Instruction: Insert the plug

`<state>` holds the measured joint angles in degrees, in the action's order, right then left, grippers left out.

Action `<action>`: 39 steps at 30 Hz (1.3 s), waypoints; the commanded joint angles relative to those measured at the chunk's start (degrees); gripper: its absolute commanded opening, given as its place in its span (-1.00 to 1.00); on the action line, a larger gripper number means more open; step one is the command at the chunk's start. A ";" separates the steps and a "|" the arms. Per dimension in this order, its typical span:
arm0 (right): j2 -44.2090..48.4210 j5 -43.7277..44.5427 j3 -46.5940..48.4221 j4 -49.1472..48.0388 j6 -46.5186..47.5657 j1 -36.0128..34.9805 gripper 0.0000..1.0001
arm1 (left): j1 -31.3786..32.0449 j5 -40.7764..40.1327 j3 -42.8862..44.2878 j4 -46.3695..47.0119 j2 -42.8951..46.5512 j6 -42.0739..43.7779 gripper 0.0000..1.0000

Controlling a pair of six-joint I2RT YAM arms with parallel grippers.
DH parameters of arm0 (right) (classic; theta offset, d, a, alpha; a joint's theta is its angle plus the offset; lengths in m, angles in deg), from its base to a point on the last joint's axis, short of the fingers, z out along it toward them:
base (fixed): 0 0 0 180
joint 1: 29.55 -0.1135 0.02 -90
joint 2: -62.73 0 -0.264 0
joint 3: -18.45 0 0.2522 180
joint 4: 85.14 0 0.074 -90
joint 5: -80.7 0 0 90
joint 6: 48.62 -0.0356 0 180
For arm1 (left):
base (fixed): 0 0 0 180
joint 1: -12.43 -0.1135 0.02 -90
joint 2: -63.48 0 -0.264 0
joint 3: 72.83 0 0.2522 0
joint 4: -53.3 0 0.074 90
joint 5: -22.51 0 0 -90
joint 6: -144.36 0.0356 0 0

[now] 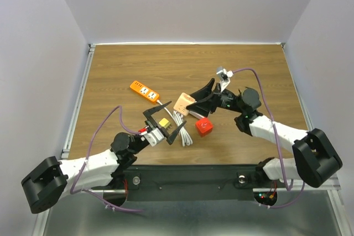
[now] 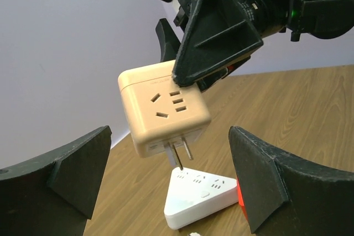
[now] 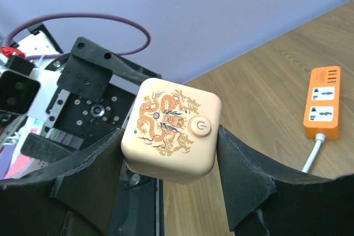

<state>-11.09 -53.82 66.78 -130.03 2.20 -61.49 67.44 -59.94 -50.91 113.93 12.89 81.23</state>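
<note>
**Holding the cube adapter high, prongs down, over the white block**

Right tool [image 3: 171, 158] has the cube adapter [image 3: 172, 136] squeezed between its two fingers, one pad on each side wall. The face with the dragon print and the round power button is turned toward the wrist camera. It's a firm hold, and the adapter is up off the worktop [image 1: 249, 64].

From the left wrist view, the adapter [image 2: 163, 109] hangs from the right tool's fingers, socket face forward. Its prongs [image 2: 180, 153] point down from the underside. Directly beneath the right tool lies the white triangular socket block [image 2: 202, 192], flat on the wood. The prong tips line up with its nearest corner, but whether metal meets plastic I can't tell from here.

Left tool [image 2: 172, 189] is spread wide, gripping nothing. Adapter and white block both sit in the gap between its fingers, ahead of it.

A red cube [image 1: 203, 126] rests just off the right tool's tip and beside the white block. Well apart from both tools, an orange power strip [image 3: 321, 100] lies flat, with a white cable [image 3: 311, 156] running from its end.
</note>
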 commanded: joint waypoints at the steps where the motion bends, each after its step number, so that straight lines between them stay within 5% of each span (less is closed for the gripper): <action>1: -1.32 2.93 3.40 -1.29 3.75 0.04 -0.99 | -0.16 -1.92 -1.74 6.04 3.12 -2.26 0.97; 8: -3.08 7.76 6.47 4.24 11.66 -0.05 -0.99 | -0.16 -10.35 -3.77 -4.05 15.33 -9.63 0.95; 15: -9.83 9.18 12.17 7.24 20.79 0.04 -0.99 | -5.05 -31.70 1.49 -13.04 17.39 -19.81 0.95; 27: -25.13 4.61 25.72 10.66 33.44 -1.54 -0.99 | -30.73 -18.81 8.09 -19.11 7.45 -38.38 0.97; 34: -33.74 6.45 35.82 21.72 43.12 -5.14 -0.99 | -44.61 -7.83 14.41 -15.24 -9.32 -47.26 0.97; 39: -39.11 9.09 41.98 28.49 49.45 -7.87 -0.99 | -47.00 -3.25 18.46 -12.52 -20.14 -48.93 0.97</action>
<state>-48.40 -46.32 104.35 -105.93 44.39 -67.70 21.17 -69.38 -35.96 95.15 -2.89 35.77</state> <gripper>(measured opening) 0.681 0.985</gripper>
